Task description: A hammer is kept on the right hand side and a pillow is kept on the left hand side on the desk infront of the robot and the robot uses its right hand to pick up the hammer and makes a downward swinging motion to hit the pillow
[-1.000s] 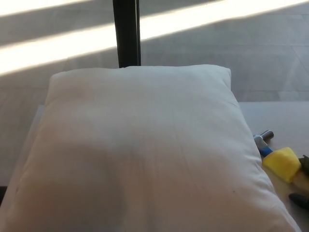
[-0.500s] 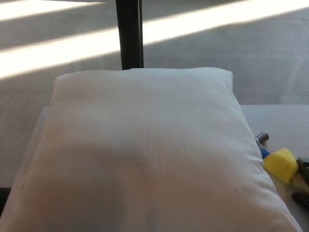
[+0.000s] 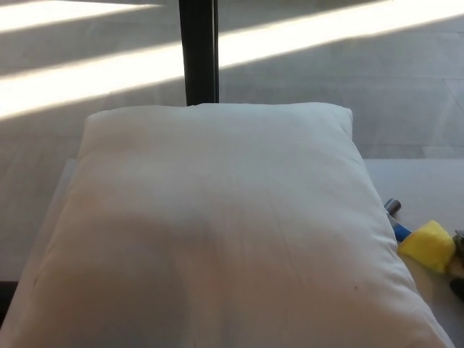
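Observation:
A large white pillow (image 3: 217, 225) fills most of the head view and lies on the white desk (image 3: 428, 185). Right of it lies the hammer (image 3: 428, 245), of which a yellow part, a blue part and a grey metal end show. The pillow's edge hides a bit of it, and the picture's right edge cuts it off. Just beside the yellow part, a small dark piece of my right hand (image 3: 459, 288) shows at the right edge. Whether it touches the hammer is hidden. My left hand does not show.
A black upright post (image 3: 199, 51) stands behind the pillow. Beyond the desk is grey floor with bright bands of sunlight (image 3: 109, 72). The desk's back edge runs just behind the hammer on the right.
The whole picture has shifted a little right and down, so the camera moved. Less of the right hand shows at the right edge now.

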Robot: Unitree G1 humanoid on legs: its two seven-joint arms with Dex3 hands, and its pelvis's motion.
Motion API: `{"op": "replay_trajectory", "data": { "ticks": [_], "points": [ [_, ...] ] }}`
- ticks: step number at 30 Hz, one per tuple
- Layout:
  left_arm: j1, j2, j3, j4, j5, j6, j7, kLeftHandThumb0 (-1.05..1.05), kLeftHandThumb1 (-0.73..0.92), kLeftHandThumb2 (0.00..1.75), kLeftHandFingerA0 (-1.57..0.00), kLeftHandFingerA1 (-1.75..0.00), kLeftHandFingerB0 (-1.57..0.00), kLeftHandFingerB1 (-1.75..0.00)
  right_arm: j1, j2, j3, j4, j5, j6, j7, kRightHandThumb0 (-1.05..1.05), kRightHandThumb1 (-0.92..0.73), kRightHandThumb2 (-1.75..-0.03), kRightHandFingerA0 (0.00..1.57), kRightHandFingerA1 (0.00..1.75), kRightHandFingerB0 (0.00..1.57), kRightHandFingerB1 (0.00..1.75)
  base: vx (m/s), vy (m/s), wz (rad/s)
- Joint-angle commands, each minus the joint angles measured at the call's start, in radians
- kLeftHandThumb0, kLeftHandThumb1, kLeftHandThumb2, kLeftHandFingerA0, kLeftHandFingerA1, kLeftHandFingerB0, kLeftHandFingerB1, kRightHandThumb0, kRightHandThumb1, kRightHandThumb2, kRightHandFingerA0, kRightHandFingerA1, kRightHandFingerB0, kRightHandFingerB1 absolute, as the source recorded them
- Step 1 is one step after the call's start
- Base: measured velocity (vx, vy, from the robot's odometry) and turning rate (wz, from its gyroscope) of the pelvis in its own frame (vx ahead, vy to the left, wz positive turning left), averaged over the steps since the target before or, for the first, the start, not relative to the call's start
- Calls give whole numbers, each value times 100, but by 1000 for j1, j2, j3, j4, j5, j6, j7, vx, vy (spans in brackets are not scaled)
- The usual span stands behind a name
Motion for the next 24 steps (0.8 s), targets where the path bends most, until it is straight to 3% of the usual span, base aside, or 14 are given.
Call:
{"op": "replay_trajectory", "data": {
  "ticks": [1, 2, 3, 5, 6, 7, 11, 12, 13, 15, 16, 20, 22, 24],
  "points": [
    [-4, 9, 5, 5, -11, -15, -6, -57, 71, 61, -64, -60, -73, -52, 74, 27, -3, 84, 10, -86, -8, -29, -85, -66, 82, 160, 76, 112, 0, 0, 0],
    [-1, 11, 2, 3, -8, -15, -4, -56, 72, 61, -65, -62, -69, -52, 79, 8, -8, 72, 17, -126, 10, -28, -84, -65, 81, 115, 79, 80, 0, 0, 0],
    [1, 10, 4, 1, -11, -17, -6, -58, 71, 61, -66, -64, -70, -53, 78, 5, -15, 72, 21, -142, 18, -29, -82, -64, 83, 112, 76, 61, 0, 0, 0],
    [-2, 10, 1, 1, -7, -10, 2, -58, 72, 62, -63, -64, -74, -53, 84, -7, -33, 55, 37, -185, 30, -28, -79, -63, 86, 88, 72, 51, 0, 0, 0],
    [0, 11, -1, -1, -6, -14, -2, -59, 72, 62, -61, -64, -73, -54, 87, -13, -40, 47, 43, -208, 37, -24, -73, -67, 86, 121, 72, 52, 0, 0, 0],
    [-2, 11, -2, 0, -4, -13, 2, -59, 72, 61, -60, -63, -72, -53, 90, -19, -46, 37, 46, -222, 40, -22, -67, -72, 88, 134, 73, 55, 0, 0, 0],
    [1, 11, 3, 2, -9, -15, -1, -57, 73, 61, -64, -66, -68, -53, 101, -26, -89, 11, 85, -284, 56, -18, -62, -83, 90, 137, 78, 65, 0, 0, 0],
    [1, 11, 3, 0, -10, -13, 1, -57, 73, 62, -65, -62, -69, -52, 101, -34, -104, 1, 98, -294, 68, -18, -65, -80, 90, 113, 75, 62, 0, 0, 0],
    [3, 10, 8, 1, -15, -7, 1, -57, 73, 62, -65, -62, -69, -52, 100, -33, -126, -4, 117, -297, 82, -18, -66, -81, 86, 136, 81, 66, 0, 0, 0],
    [4, 10, 6, 3, -12, -10, -1, -57, 74, 62, -67, -63, -69, -51, 106, -32, -161, -18, 134, -309, 74, -18, -64, -84, 91, 131, 80, 68, 0, 0, 0],
    [9, 9, 6, 3, -11, -17, -11, -56, 74, 62, -62, -60, -64, -50, 107, -23, -210, -21, 177, -322, 80, -16, -60, -87, 85, 173, 75, 122, 0, 0, 0],
    [11, 6, 14, 0, -18, -17, 1, -56, 73, 62, -68, -62, -72, -54, 81, -5, -346, -44, 287, -289, 138, -14, -63, -86, 82, 173, 75, 121, 0, 0, 0],
    [10, 10, 4, 1, -7, -11, 3, -56, 74, 62, -67, -61, -70, -52, 70, -5, -378, -57, 293, -263, 144, -16, -60, -91, 83, 174, 75, 146, 0, 0, 0],
    [9, 11, 12, 1, -17, -8, -7, -55, 74, 62, -66, -62, -71, -54, 58, -2, -423, -79, 320, -238, 159, -18, -56, -98, 85, 173, 79, 146, 0, 0, 0]
  ]
}}
